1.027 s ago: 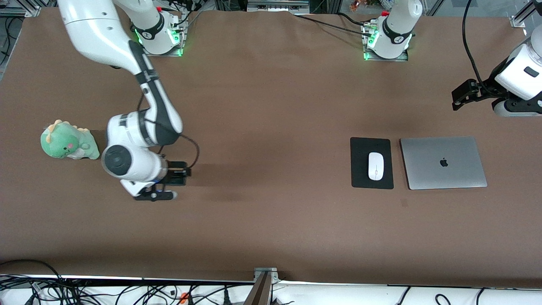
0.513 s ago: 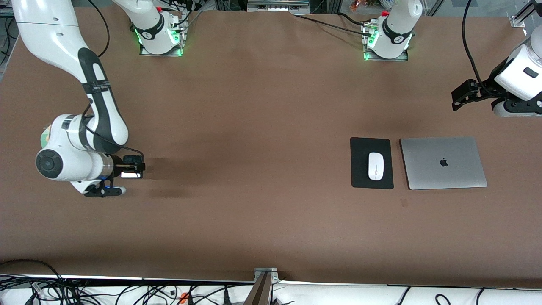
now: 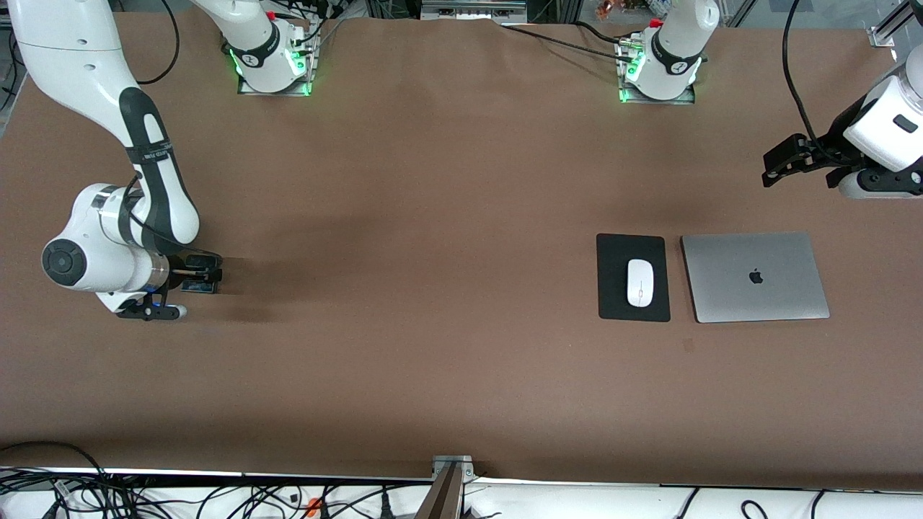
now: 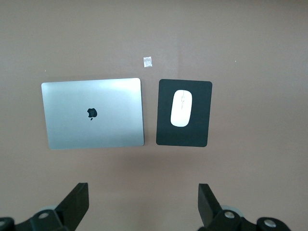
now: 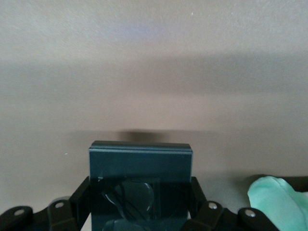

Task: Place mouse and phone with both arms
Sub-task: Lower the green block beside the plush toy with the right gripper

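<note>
1. Gripping the phone (image 3: 200,286) (image 5: 140,180), right hand (image 3: 205,277) (image 5: 139,202) sits low over the surface (image 3: 447,375) at the right arm's end.
2. Left hand (image 3: 782,160) (image 4: 143,204) spread wide, raised over the left arm's end.
3. Mouse (image 3: 639,282) (image 4: 181,108) on black pad (image 3: 633,249) (image 4: 185,137), beside laptop (image 3: 754,277) (image 4: 93,113).

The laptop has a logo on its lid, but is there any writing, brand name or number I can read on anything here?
Laptop: only an apple-shaped logo on the lid, no words.
Mouse and black pad: nothing written.
Phone in the right tool: no text shows.
Arm bases: dark marks, too small to read.
</note>
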Robot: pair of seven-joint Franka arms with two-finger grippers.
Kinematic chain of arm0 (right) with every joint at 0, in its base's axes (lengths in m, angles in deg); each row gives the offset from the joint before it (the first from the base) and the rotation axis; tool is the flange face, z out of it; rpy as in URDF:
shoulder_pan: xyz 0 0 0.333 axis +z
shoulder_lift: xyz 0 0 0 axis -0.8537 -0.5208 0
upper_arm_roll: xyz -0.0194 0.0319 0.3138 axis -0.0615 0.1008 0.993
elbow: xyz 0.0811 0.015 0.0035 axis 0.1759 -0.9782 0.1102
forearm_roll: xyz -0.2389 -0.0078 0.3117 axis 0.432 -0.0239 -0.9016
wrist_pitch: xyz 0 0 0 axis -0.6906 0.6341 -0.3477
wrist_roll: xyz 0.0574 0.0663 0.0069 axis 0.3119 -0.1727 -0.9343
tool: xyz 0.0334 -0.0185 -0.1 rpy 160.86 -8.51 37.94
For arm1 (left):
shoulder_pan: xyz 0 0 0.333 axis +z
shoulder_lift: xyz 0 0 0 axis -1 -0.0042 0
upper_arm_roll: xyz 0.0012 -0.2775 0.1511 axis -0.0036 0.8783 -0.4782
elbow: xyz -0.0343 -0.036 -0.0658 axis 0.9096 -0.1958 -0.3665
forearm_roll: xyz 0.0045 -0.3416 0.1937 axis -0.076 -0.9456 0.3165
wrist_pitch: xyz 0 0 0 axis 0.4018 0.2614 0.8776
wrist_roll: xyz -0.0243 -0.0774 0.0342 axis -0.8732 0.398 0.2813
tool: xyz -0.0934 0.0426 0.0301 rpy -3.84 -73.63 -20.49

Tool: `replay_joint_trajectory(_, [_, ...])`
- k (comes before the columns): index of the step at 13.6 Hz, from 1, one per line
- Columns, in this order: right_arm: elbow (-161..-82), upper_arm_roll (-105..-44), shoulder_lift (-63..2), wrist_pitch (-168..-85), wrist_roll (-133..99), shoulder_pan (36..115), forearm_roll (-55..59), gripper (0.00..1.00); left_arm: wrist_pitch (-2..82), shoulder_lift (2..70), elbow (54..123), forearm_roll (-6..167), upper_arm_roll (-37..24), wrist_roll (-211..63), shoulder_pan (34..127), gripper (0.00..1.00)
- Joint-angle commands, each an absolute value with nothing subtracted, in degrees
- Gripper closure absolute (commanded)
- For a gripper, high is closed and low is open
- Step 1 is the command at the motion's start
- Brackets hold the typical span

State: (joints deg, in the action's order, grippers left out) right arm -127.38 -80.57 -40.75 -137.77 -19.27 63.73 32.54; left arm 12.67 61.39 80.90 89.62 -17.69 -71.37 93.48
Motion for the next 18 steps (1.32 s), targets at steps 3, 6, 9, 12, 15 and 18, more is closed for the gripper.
replay_joint_trajectory(3, [-134.5, -80.5, -38.1, -143.1, -21.4, 63.7, 33.0, 0.94, 12.6, 62.5, 81.8, 88.9, -17.7, -71.1, 92.9, 0.00])
replay_joint_trajectory(6, [-136.9, -81.7, -36.8, -144.2, -23.9, 63.7, 32.9, 0.70, 12.6, 62.5, 81.8, 88.9, -17.7, -71.1, 92.9, 0.00])
replay_joint_trajectory(9, [-136.5, -81.7, -35.6, -143.3, -24.0, 63.8, 32.9, 0.00, 12.6, 62.5, 81.8, 88.9, -17.7, -71.1, 92.8, 0.00])
replay_joint_trajectory(12, [-133.2, -81.6, -33.3, -138.3, -23.7, 63.8, 32.8, 0.00, 12.6, 62.5, 81.8, 88.9, -17.6, -71.1, 92.8, 0.00])
replay_joint_trajectory(15, [-125.0, -81.3, -30.7, -125.4, -22.9, 63.8, 32.1, 0.00, 12.6, 62.5, 81.8, 88.9, -17.6, -71.2, 92.8, 0.00])
replay_joint_trajectory(18, [-120.1, -79.7, -23.9, -116.3, -20.9, 63.9, 32.1, 0.00, 12.6, 62.5, 81.8, 88.9, -17.6, -71.2, 92.8, 0.00])
